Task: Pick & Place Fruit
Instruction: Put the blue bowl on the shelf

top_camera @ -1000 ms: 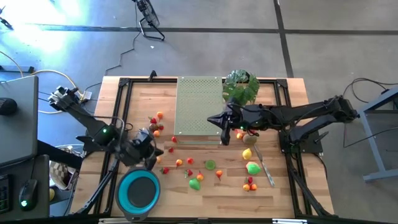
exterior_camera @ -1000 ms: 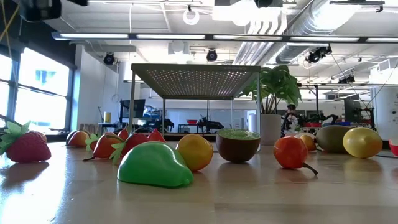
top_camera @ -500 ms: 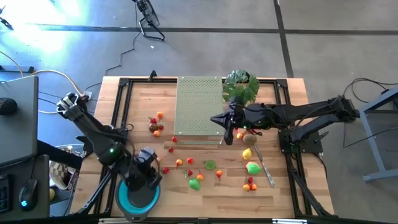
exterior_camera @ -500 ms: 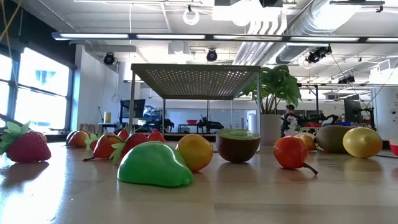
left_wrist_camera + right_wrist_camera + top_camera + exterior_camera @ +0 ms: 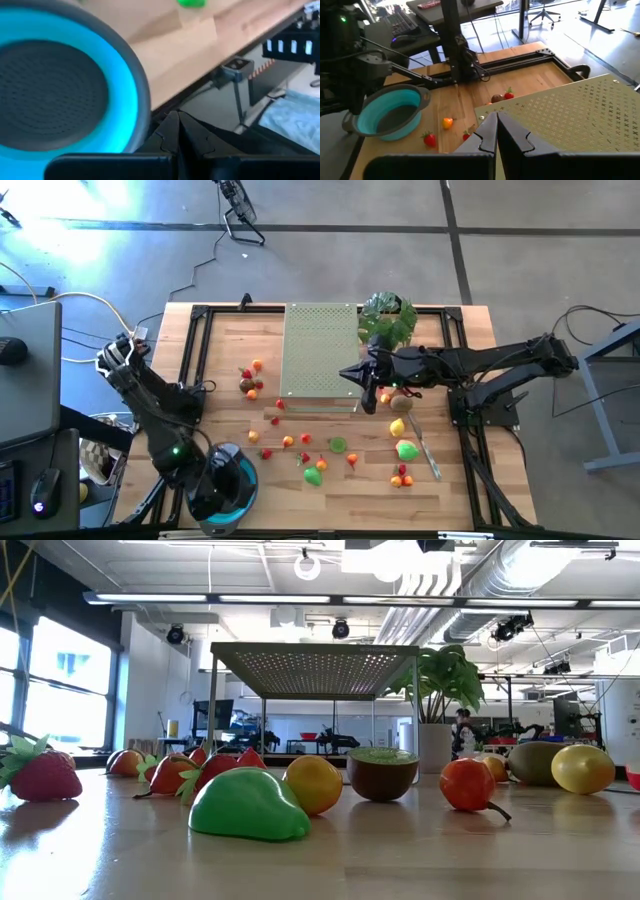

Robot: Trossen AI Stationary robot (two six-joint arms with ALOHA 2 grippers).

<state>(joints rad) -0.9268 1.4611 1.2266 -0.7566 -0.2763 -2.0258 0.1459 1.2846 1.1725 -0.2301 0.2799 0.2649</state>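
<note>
1. Standing near the table's front left corner: blue bowl, looking empty in the left wrist view, so judging the task barely begun.
2. Hovering over the bowl's near rim: left gripper, fingers pressed together, pinching nothing visible.
3. Waiting at the perforated platform's edge: right gripper, fingers pressed together, carrying nothing.
4. Lying scattered across the table's middle, well apart from both grippers: the fruit, all remaining to be moved.
</note>
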